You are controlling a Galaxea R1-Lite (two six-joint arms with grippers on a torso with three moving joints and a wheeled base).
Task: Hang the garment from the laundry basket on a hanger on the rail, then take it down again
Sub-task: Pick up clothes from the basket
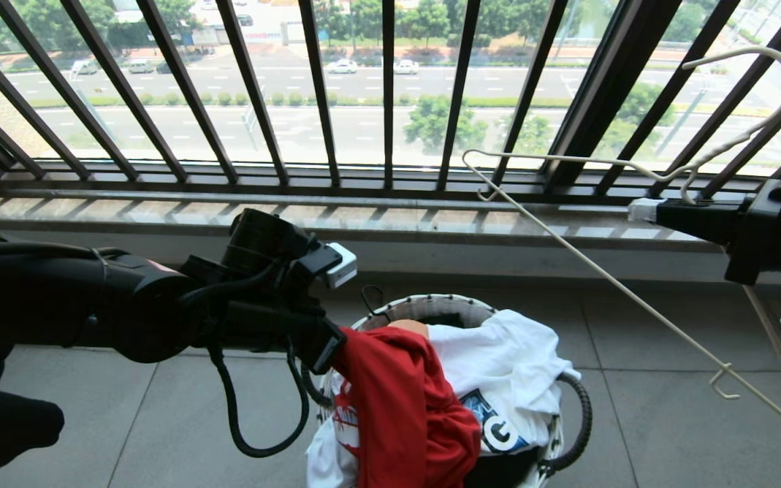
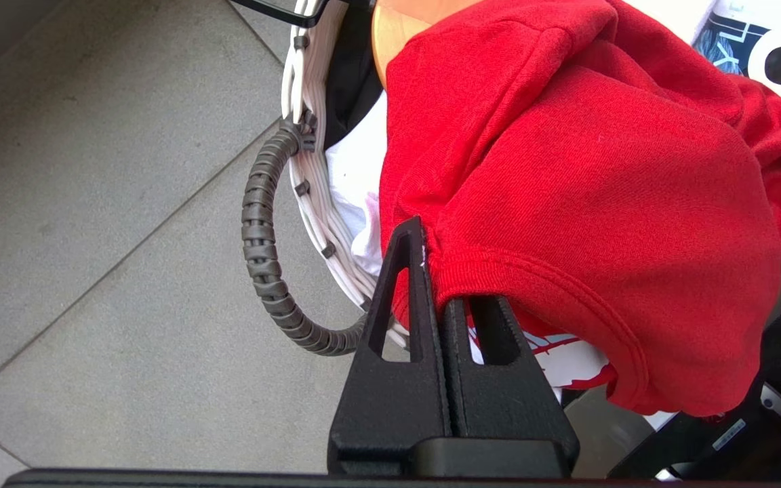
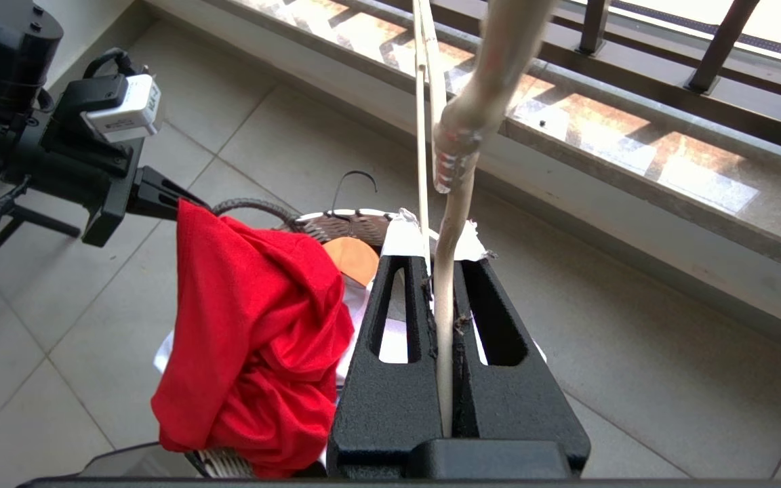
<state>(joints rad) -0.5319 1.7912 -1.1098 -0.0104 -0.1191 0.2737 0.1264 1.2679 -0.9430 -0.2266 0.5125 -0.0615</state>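
Observation:
The red garment (image 1: 404, 407) hangs bunched over the near rim of the round white laundry basket (image 1: 424, 305). My left gripper (image 1: 333, 346) is shut on its ribbed edge, seen close in the left wrist view as garment (image 2: 601, 169) pinched in the left gripper (image 2: 441, 285). To the right, my right gripper (image 1: 641, 210) is shut on the neck of the thin off-white hanger (image 1: 607, 271), held tilted above the floor with its hook up. In the right wrist view the hanger (image 3: 445, 285) runs between the shut fingers of the right gripper (image 3: 434, 257). The rail is out of view.
A white printed T-shirt (image 1: 506, 366) and a wooden hanger's end (image 1: 409, 328) lie in the basket beside the red cloth. The basket's dark looped handle (image 2: 262, 257) sticks out sideways. Behind it are a stone ledge (image 1: 363, 217) and the dark barred window railing (image 1: 388, 95).

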